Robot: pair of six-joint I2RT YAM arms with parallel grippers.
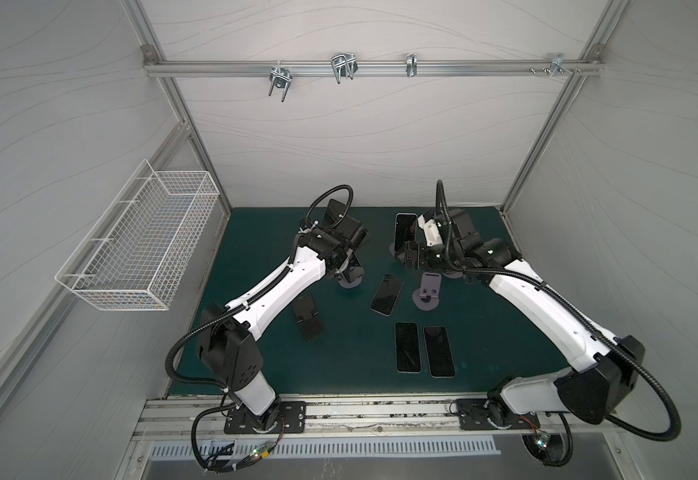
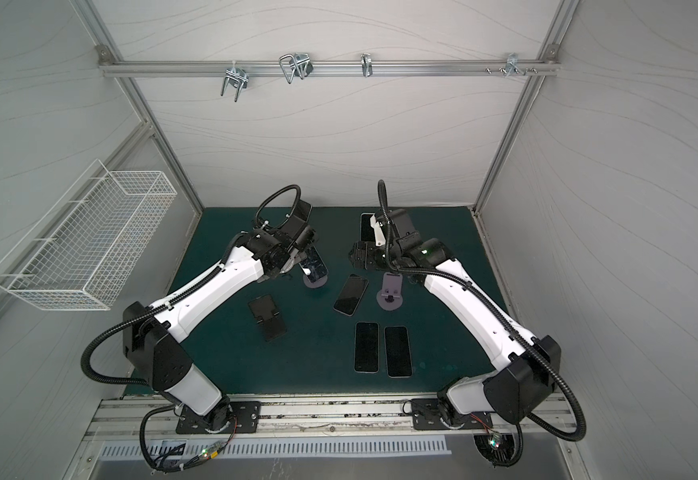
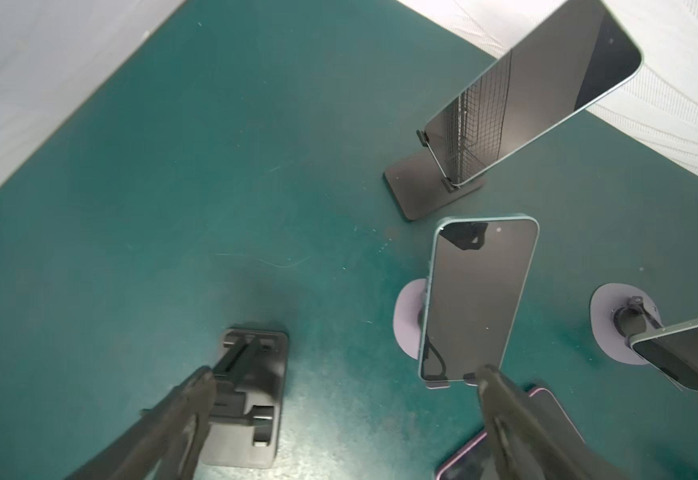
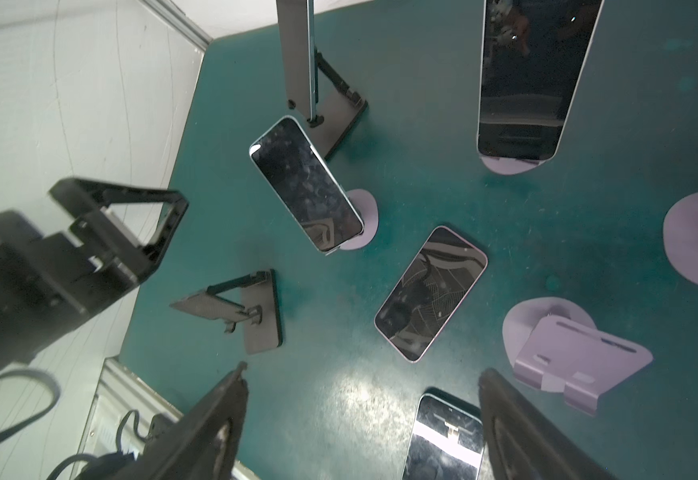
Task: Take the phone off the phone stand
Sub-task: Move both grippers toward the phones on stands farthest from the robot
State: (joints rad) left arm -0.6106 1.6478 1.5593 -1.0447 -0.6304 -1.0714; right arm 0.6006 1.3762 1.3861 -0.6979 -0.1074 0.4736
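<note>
2 sets of jaws gaping, holding nothing: left gripper [image 3: 343, 386], right gripper [image 4: 363, 374]. Target phone [image 3: 480, 299] leaning on lilac stand [image 3: 407, 320], just beside left gripper's right finger [image 3: 501, 399]. Could nudge its lower edge, tip the stand, drop it onto flat phone [image 3: 463, 465].

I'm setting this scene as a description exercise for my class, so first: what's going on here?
Two robot arms work over a green mat, taking phones off stands. A pink-edged phone and a pair of phones lie flat; a black stand and a lilac stand sit empty. The left end effector is open and empty, one finger near the lower edge of a propped phone on a round-based stand; contact is unclear. The right end effector is open, holding nothing, above the mat.
</note>
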